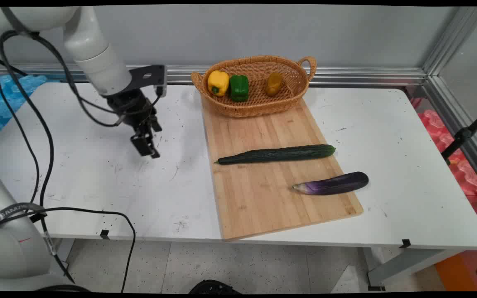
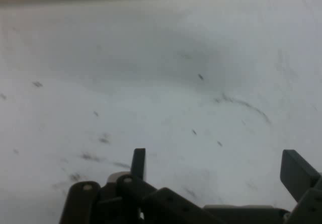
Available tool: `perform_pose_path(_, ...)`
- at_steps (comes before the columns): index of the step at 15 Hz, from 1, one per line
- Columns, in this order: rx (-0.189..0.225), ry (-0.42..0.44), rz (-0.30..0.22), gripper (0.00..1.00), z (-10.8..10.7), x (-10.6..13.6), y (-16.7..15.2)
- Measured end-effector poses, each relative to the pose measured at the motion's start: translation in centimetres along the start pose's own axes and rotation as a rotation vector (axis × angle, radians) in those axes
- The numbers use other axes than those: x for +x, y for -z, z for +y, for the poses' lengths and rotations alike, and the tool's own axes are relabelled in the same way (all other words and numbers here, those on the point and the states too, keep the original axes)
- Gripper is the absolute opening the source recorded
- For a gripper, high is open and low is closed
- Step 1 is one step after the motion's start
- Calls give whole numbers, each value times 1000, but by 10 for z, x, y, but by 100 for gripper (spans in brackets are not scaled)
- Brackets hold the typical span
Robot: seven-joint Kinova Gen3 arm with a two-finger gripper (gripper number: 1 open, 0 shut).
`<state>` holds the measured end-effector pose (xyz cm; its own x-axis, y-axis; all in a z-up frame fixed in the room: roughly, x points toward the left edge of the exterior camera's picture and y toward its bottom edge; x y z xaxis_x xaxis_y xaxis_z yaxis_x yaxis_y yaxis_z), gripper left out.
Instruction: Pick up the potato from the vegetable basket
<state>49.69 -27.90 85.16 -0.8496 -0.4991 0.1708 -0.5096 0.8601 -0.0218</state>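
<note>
Currently I read the gripper (image 1: 147, 145) over the left half of the white table (image 1: 97, 178), pointing down, with black cables (image 1: 35, 124) hanging from the arm to its left. In the hand view its two fingers (image 2: 138, 162) stand wide apart with only bare, scuffed table surface between them; the gripper (image 2: 216, 168) holds nothing and touches nothing. I cannot tell from either view how high it is above the surface.

To the right of the gripper, well apart from it, I see a wooden cutting board (image 1: 263, 198) lying lengthwise from the far side of the table to the near edge. At the board's far end sits a wicker basket (image 1: 255, 108) with a handle at each end. Inside the basket, from left to right, are a yellow bell pepper (image 1: 218, 82), a green bell pepper (image 1: 239, 87) touching or just beside it, and a small yellowish-brown item (image 1: 273, 83) set apart on the right, which I cannot identify.

Nearer on the board, a long dark green cucumber (image 1: 278, 154) lies crosswise, spanning almost the full board width. Nearer still and further right, a purple eggplant (image 1: 331, 184) lies crosswise over the board's right edge, its pale stem end on the wood and its rounded end over the table.
</note>
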Motion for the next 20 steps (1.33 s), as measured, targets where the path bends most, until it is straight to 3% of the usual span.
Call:
perform_pose_path(4,49,-9,67,100,-21,33,6)
perform_pose_path(12,168,-6,274,100,-89,131,30)
perform_pose_path(20,206,23,406,100,-146,199,2)
